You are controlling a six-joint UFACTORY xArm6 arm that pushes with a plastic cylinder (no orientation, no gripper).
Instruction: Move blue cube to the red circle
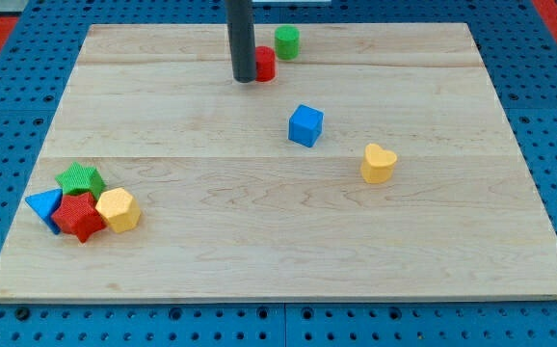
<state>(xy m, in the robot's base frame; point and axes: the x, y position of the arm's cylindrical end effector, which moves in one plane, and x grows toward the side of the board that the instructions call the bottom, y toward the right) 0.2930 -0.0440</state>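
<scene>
Camera view: upright rod, my tip (244, 79) beside red circle (264, 64).

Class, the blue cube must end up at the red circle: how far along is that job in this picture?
Done: nothing; the blue cube sits apart from the red circle. In hand: my tip rests beside the red circle's left, away from the cube. Left: the whole push up-left.
</scene>
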